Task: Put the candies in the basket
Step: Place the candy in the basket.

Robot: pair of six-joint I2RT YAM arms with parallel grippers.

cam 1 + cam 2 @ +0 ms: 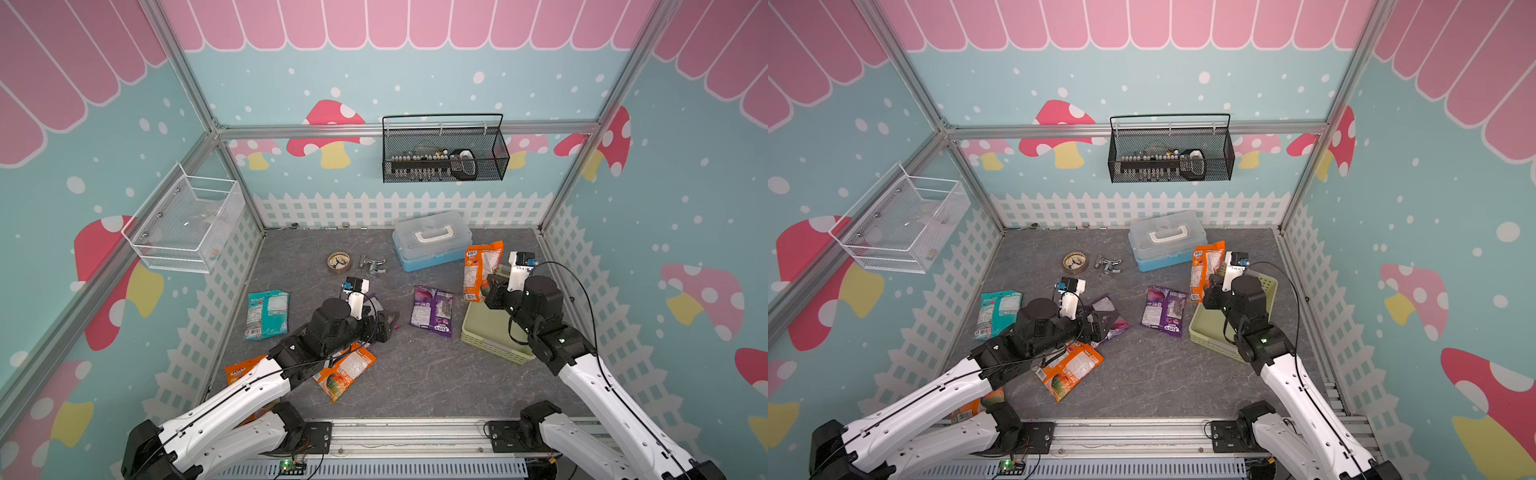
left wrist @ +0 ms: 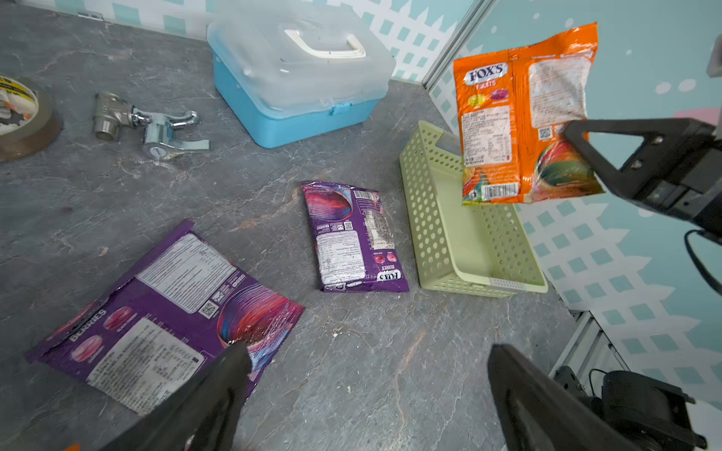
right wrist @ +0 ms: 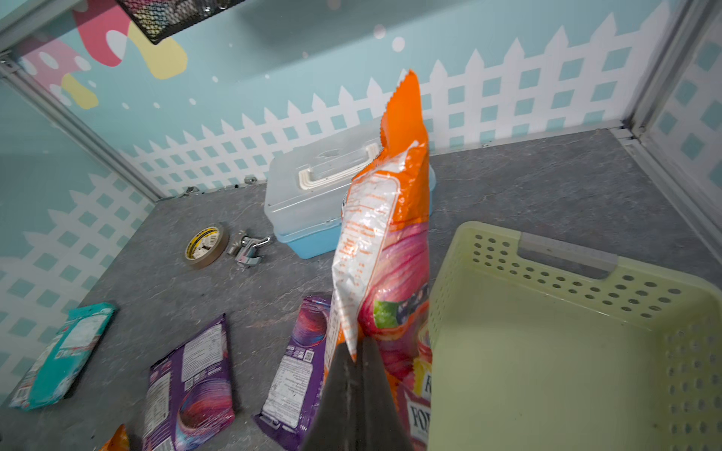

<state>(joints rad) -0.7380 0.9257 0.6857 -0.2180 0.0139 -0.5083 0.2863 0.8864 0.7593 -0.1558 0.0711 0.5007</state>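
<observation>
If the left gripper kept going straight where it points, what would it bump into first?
Probably the bare table, just short of the purple bag beside the basket. The left gripper is open, empty and tilted down. Depth is unclear, so it might reach that bag instead.

In a top view: basket [image 1: 484,328] right of centre on the tabletop [image 1: 415,386], raised bag [image 1: 481,270] over its upper-left corner, lidded case [image 1: 432,239] above; tape roll [image 1: 339,262] and fitting [image 1: 372,264] left of the case; middle bag [image 1: 431,311] just left of the basket; far-left bag [image 1: 267,314] well apart; lower bag [image 1: 349,374] below centre.
</observation>
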